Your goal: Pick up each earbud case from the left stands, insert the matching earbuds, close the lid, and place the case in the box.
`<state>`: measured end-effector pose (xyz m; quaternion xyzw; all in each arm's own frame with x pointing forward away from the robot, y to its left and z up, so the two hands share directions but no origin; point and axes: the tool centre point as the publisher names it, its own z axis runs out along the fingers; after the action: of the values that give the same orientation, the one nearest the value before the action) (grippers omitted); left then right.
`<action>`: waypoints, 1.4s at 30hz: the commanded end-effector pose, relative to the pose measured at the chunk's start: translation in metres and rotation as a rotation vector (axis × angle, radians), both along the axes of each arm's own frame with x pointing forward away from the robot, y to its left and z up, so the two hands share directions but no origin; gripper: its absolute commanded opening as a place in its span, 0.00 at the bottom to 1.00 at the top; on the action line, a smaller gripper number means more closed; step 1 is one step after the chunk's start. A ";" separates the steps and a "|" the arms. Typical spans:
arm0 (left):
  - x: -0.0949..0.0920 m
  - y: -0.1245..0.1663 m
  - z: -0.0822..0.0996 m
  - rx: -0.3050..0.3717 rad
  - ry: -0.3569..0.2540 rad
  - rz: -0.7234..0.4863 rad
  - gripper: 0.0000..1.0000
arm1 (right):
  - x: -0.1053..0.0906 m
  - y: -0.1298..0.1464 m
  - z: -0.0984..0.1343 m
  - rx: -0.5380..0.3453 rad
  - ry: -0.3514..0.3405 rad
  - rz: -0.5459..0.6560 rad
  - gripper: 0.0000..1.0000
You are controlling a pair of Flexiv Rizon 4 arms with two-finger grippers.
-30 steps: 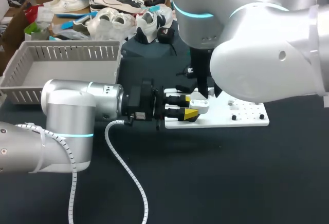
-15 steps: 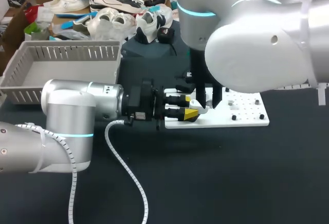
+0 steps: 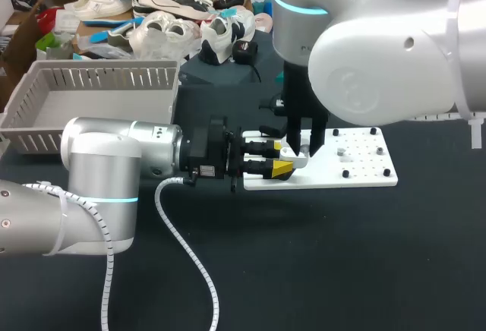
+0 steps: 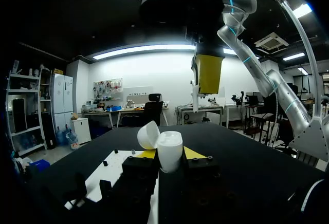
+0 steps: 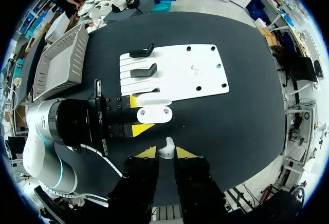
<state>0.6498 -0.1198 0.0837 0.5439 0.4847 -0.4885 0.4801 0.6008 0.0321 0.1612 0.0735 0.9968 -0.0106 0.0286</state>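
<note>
- Straight above the open earbud case (image 5: 155, 113) you have no room: the right gripper (image 3: 305, 147) hangs there, pinching an earbud (image 5: 166, 149).
- The left gripper (image 3: 284, 158) clamps the case from the left and bars that side; its arm (image 3: 99, 164) and cable (image 3: 186, 247) cross the near left table.
- Black stands (image 5: 141, 51) rise behind the case on the white board (image 3: 364, 178).
- Over the board's right half only low pegs (image 3: 345, 173) stand; you can pass.
- The dark table (image 3: 342, 255) before the board lies open.
- The grey box (image 3: 23, 130) is open above.

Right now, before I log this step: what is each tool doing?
Left tool: shut on the open white plastic earbud case.
Right tool: shut on a small white earbud.
</note>
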 end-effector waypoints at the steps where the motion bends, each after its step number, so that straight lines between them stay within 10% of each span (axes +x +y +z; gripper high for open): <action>1: 0.000 0.000 -0.001 -0.002 -0.001 0.003 0.00 | -0.003 -0.004 0.000 0.002 -0.006 -0.018 0.00; 42: 0.000 0.000 -0.001 -0.002 -0.001 0.003 0.00 | 0.034 0.004 -0.019 0.014 0.013 -0.013 0.00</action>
<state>0.6498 -0.1198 0.0837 0.5439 0.4847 -0.4885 0.4802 0.6322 0.0349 0.1419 0.0799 0.9965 -0.0030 0.0239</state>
